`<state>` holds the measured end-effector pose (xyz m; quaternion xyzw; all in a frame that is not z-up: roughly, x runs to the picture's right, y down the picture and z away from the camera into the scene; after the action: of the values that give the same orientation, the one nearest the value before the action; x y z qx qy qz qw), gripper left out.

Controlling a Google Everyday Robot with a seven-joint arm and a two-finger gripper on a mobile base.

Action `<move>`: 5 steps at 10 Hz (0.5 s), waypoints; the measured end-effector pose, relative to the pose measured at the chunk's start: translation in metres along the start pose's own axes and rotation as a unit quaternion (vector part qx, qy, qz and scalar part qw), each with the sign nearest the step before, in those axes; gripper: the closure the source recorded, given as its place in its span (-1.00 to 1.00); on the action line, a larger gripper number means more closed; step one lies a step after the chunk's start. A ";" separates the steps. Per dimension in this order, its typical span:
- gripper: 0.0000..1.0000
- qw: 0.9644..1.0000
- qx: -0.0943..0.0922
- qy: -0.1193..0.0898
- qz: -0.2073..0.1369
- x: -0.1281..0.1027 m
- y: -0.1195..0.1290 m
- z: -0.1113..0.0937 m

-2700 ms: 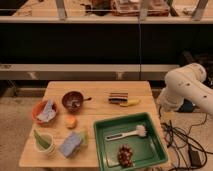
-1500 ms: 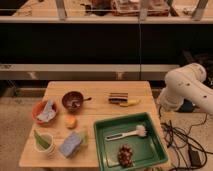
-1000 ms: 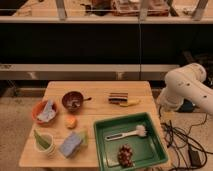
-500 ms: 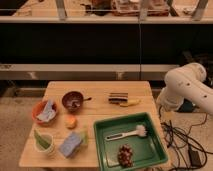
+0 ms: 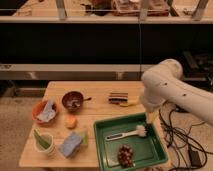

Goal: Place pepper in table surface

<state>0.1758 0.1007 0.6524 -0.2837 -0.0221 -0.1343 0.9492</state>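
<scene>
The pepper [image 5: 40,138] is a slender green piece standing in a white cup [image 5: 46,145] at the front left corner of the table surface [image 5: 100,90], a light tan wooden top. The white robot arm [image 5: 167,90] bends over the table's right side. My gripper [image 5: 149,119] hangs below the arm's elbow at the far right corner of the green tray, far from the pepper and the cup. It holds nothing that I can see.
An orange bowl with a blue cloth [image 5: 46,111], a dark bowl [image 5: 73,100], a small orange fruit [image 5: 71,121] and a blue sponge [image 5: 72,144] sit at the left. A banana [image 5: 122,102] lies at the back. The green tray [image 5: 152,131] holds a white brush [image 5: 127,134] and a dark cluster [image 5: 125,155]. Cables lie on the floor at right.
</scene>
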 end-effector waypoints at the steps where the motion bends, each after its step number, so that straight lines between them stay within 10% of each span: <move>1: -0.30 0.999 -0.005 -0.002 -0.033 -0.031 -0.001 -0.004; 5: -0.30 0.989 -0.014 -0.010 -0.146 -0.135 -0.001 -0.015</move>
<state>0.0449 0.1247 0.6241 -0.2918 -0.0706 -0.2690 0.9151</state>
